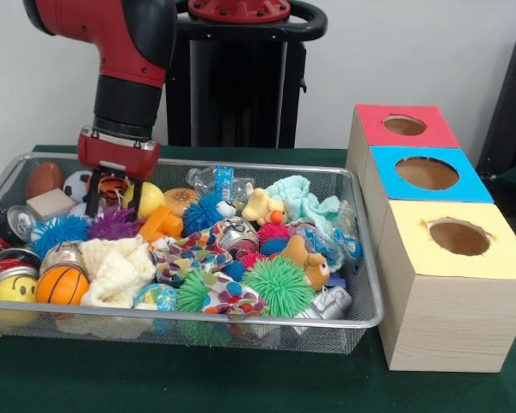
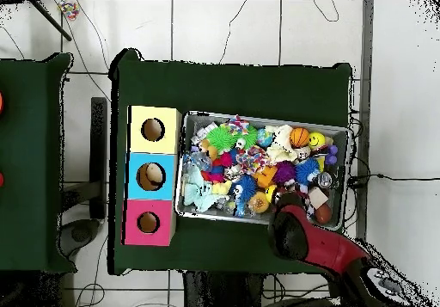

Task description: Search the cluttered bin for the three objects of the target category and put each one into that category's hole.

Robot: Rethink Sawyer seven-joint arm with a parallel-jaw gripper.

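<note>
A wire-mesh bin (image 1: 361,320) is piled with toys. My gripper (image 1: 113,205) hangs low over its far left part, open, with the fingers (image 1: 93,203) straddling an orange-and-black striped ball (image 1: 112,187). A yellow ball (image 1: 150,198) sits just right of it, and a purple spiky ball (image 1: 113,225) lies in front. A soccer ball (image 1: 76,184), a brown football (image 1: 43,179), an orange basketball (image 1: 62,285) and a yellow smiley ball (image 1: 14,288) also lie on the left side. In the overhead view the red arm (image 2: 296,230) hides the gripper above the bin (image 2: 182,209).
Three boxes with round holes stand beside the bin: red (image 1: 404,125), blue (image 1: 426,173) and yellow (image 1: 458,237). The bin also holds green spiky balls (image 1: 279,286), cans (image 1: 21,221), plush animals (image 1: 308,262), cloths (image 1: 116,267) and a plastic bottle (image 1: 215,180).
</note>
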